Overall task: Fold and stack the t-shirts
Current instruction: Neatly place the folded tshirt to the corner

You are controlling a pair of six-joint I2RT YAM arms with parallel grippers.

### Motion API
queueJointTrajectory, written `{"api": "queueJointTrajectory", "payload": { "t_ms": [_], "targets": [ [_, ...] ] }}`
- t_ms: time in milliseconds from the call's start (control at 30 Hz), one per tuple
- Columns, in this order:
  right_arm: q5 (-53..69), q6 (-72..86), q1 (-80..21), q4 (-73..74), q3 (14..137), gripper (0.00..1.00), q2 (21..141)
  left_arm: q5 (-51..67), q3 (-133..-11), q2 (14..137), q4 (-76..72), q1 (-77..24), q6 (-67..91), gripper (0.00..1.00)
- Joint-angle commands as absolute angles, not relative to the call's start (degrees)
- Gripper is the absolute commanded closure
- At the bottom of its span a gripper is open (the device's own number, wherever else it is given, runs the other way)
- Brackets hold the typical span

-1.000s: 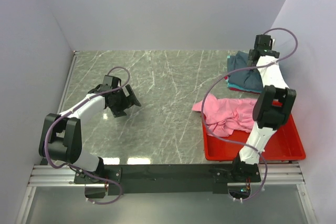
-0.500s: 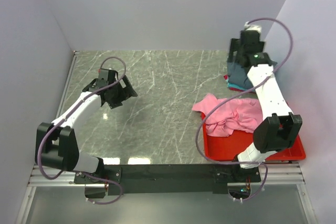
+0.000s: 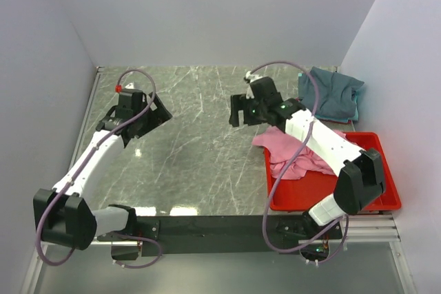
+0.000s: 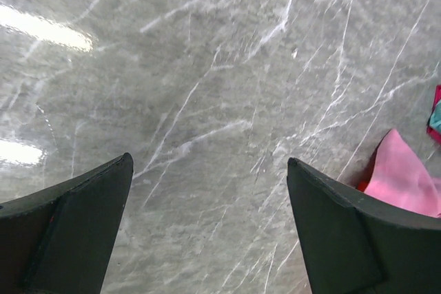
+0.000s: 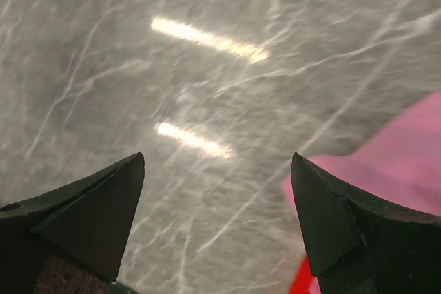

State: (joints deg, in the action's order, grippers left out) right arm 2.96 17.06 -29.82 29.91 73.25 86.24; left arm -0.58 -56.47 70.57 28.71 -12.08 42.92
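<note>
A dark slate blue-grey t-shirt (image 3: pixel 332 94) lies loosely folded on top of a small stack at the back right; a turquoise edge (image 3: pixel 302 73) peeks out under it. A crumpled pink t-shirt (image 3: pixel 298 150) hangs over the left rim of the red bin, partly on the table. My right gripper (image 3: pixel 236 111) hovers open over bare marble just left of the pink t-shirt (image 5: pixel 403 153), holding nothing. Far to the left, my left gripper (image 3: pixel 159 113) is open and empty above the table. The wrist views show both the left gripper (image 4: pixel 208 160) and the right gripper (image 5: pixel 218 157) with jaws wide apart.
The red plastic bin (image 3: pixel 375 197) sits at the front right corner, under my right arm. White walls close in the table at the left, back and right. The grey marble tabletop (image 3: pixel 207 149) stretches between the two grippers.
My right arm has swung from the stack at the back right leftward to the table's middle, uncovering the slate t-shirt. My left arm has stretched further back and left.
</note>
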Motion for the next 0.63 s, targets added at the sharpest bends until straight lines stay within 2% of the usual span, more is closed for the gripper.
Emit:
{"api": "queueJointTrajectory", "payload": {
  "t_ms": [0, 333, 600],
  "targets": [
    [4.92, 20.48, -32.51, 25.58, 71.2, 0.07, 82.01, -3.6, -55.55, 66.8, 28.39, -12.13, 43.77, 0.01],
    [1.59, 20.57, -38.49, 25.31, 69.52, 0.07, 80.51, -7.91, -53.18, 59.77, 28.04, -12.04, 43.86, 0.01],
    [-1.67, 22.06, -41.31, 22.51, 66.36, 0.06, 79.63, -7.91, -53.0, 59.06, 28.39, -12.04, 40.09, 0.0]
  ]
}}
